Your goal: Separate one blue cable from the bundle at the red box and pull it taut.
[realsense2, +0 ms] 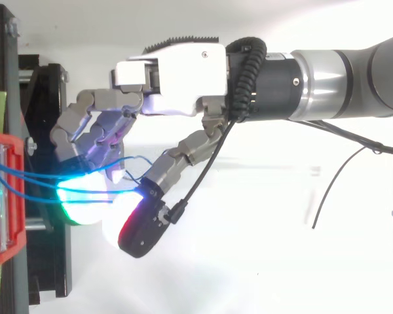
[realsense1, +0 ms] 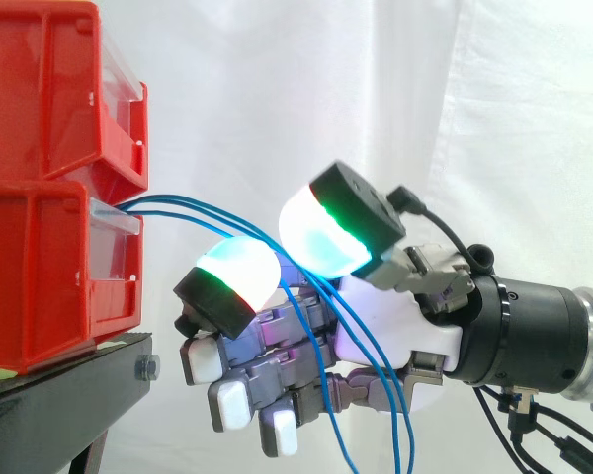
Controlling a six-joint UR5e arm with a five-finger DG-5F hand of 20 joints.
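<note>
Blue cables point(realsense1: 193, 209) leave the lower red bin point(realsense1: 40, 286) at nine o'clock, atop its black stand point(realsense1: 69, 395). Centre frame, my hand point(realsense1: 430, 341) pinches them between two glowing pads point(realsense1: 239, 269); beyond, they droop toward five o'clock.

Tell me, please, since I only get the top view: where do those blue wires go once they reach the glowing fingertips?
Observer: In the side view the blue cables run between two glowing pads of the hand, which pinch them. They then hang down across the hand and off the bottom edge.
Operator: Which red box do they come out of?
Observer: Two red bins are stacked. The cables leave the front of the lower bin, just under the upper bin.
</note>
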